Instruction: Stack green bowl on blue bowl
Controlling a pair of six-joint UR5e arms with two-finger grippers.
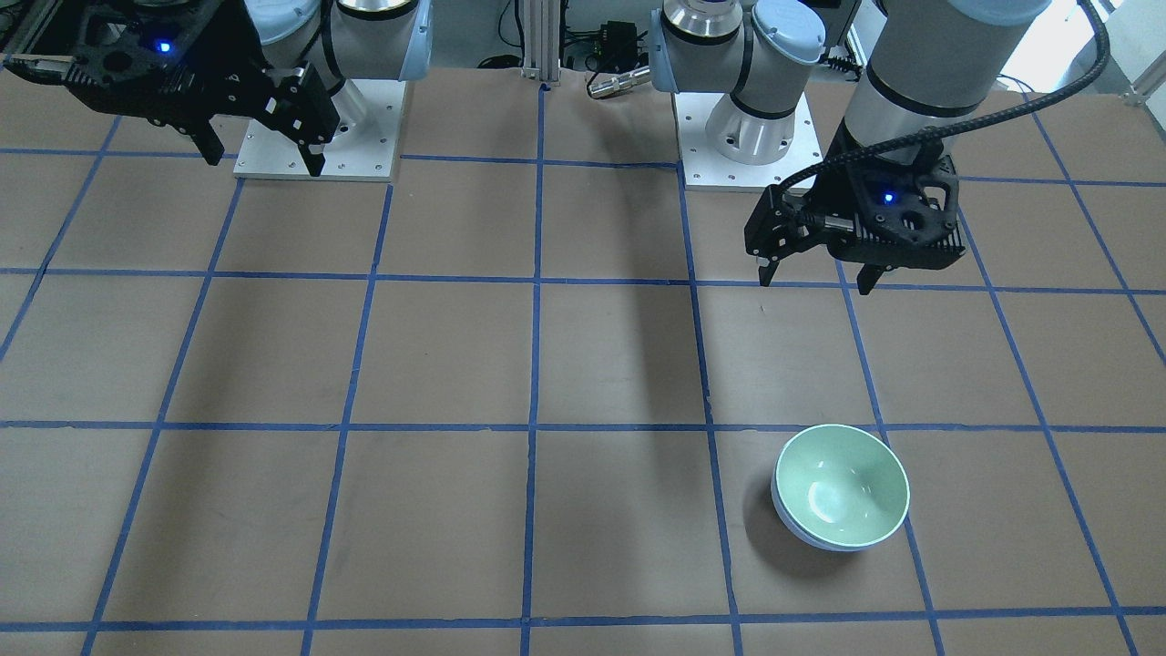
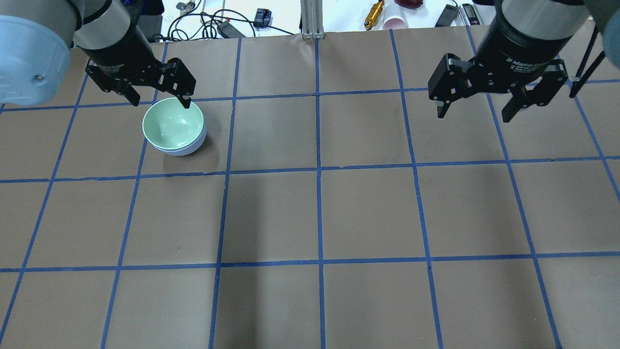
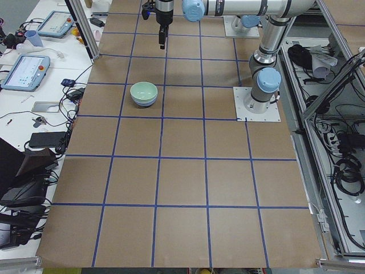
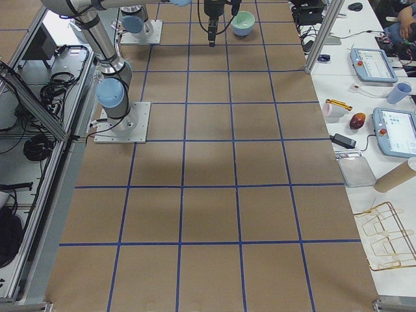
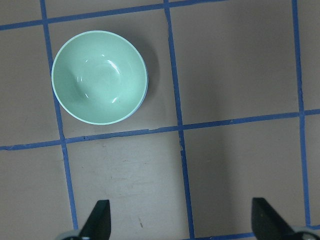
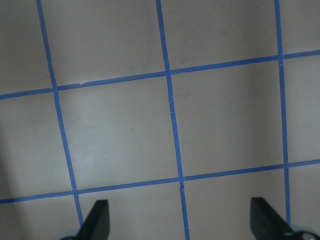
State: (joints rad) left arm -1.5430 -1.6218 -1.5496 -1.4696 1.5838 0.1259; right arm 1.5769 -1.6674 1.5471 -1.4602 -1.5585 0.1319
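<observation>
The green bowl [image 1: 843,483] sits upright, nested inside the blue bowl [image 1: 802,536], of which only a thin outer band shows. In the overhead view the green bowl [image 2: 172,123] and the blue bowl [image 2: 188,148] are at the far left. The left wrist view looks down on the green bowl [image 5: 97,77] with a sliver of the blue bowl [image 5: 145,92] showing. My left gripper [image 1: 815,281] [image 2: 161,103] is open and empty, raised above the table on the robot's side of the stack. My right gripper [image 1: 264,162] [image 2: 473,116] is open and empty, high over bare table.
The table [image 2: 319,213] is brown paper with a blue tape grid. The arm base plates [image 1: 314,132] [image 1: 751,137] stand at the robot's edge. A metal post [image 2: 312,19], cables and small items lie past the far edge. Tablets and cups [image 4: 377,65] sit on a side bench.
</observation>
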